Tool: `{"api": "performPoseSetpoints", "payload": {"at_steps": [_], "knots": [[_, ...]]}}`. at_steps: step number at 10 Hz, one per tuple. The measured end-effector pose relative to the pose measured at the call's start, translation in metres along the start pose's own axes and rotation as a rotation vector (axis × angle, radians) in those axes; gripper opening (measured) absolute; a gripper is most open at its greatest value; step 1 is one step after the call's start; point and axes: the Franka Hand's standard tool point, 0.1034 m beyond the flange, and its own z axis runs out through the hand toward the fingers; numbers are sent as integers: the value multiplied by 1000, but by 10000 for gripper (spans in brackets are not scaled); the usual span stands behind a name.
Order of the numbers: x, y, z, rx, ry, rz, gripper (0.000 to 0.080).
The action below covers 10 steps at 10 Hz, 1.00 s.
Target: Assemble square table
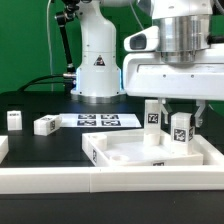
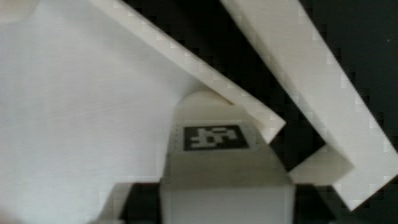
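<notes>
1. Far-left leg [image 1: 14, 120]: white block, lying on its side on the black counter [image 1: 50, 150], tag facing up.
2. Second leg [image 1: 45, 125]: white block lying on its side, near the far-left leg but apart from it.
3. Marker board [image 1: 108, 121]: flat on the counter, in front of my base.
4. Table top [image 1: 100, 152]: white square tray with raised rim, at the exterior view's right, just behind the long white rail [image 1: 60, 183].
5. Third leg [image 1: 153, 115]: upright at the top's far rim; on it or behind it, I cannot tell.
6. Held leg [image 1: 181, 130]: upright, tag outward, over the top's far right part.
7. My gripper [image 1: 182, 115]: clamped on the held leg, one finger on each side.
</notes>
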Motion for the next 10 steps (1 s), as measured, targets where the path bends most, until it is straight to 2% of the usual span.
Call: {"api": "performPoseSetpoints", "payload": {"at_steps": [1, 6, 10], "knots": [[-2, -4, 0, 24, 2, 137, 290], [-12, -11, 1, 30, -9, 629, 290], [-11, -11, 1, 39, -25, 807, 290]]}}
